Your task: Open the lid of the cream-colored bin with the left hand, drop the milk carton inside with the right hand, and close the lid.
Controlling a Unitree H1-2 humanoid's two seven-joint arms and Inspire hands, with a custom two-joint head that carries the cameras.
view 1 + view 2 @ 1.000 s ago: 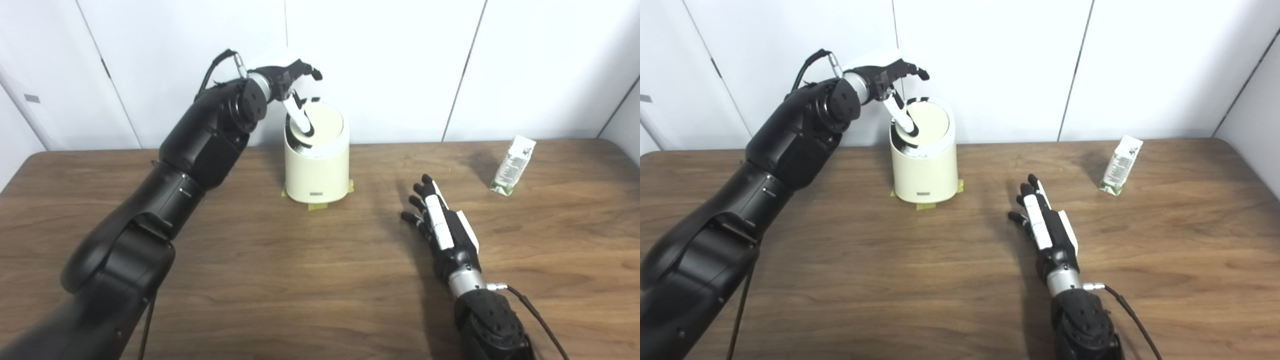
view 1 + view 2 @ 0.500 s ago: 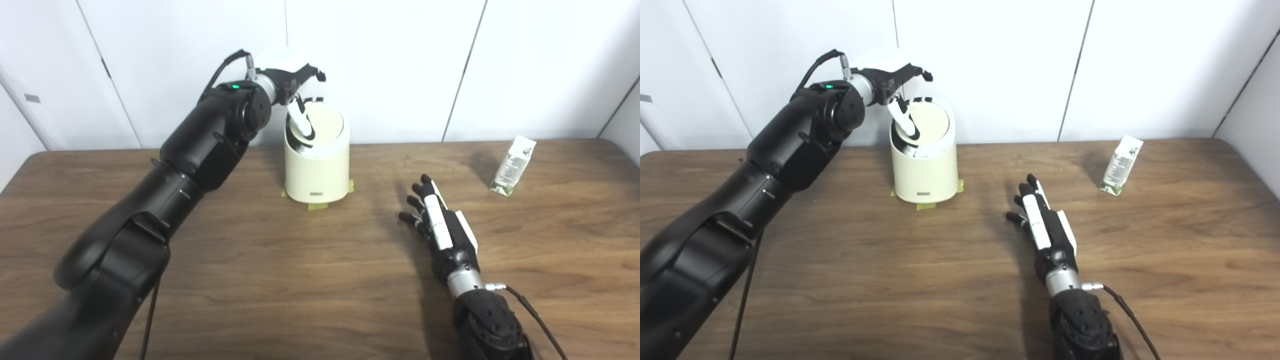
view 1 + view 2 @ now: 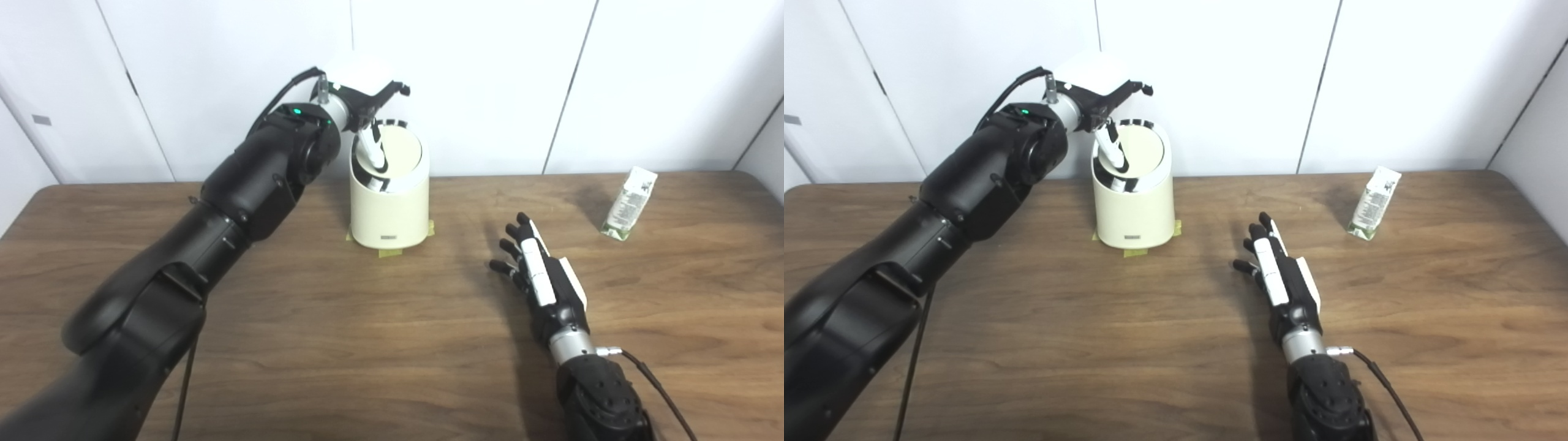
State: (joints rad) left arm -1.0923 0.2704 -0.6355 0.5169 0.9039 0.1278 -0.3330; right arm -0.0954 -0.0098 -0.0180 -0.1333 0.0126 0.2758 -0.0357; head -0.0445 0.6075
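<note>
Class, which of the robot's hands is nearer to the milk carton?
Right. The right hand is held open above the table, left of and in front of the milk carton; the left hand is far off, at the cream-colored bin.

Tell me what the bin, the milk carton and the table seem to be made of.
Bin: probably smooth plastic, with an even cream sheen.
Milk carton: likely printed paperboard, with folded edges and flat faces.
Table: wood or wood-look laminate, brown grain with a matte surface.

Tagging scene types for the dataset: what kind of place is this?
Probably a lab or test room, not a home: bare white panelled walls, one brown wood-grain table, and a cream-coloured cylindrical bin held in place by yellow tape at its base.
</note>
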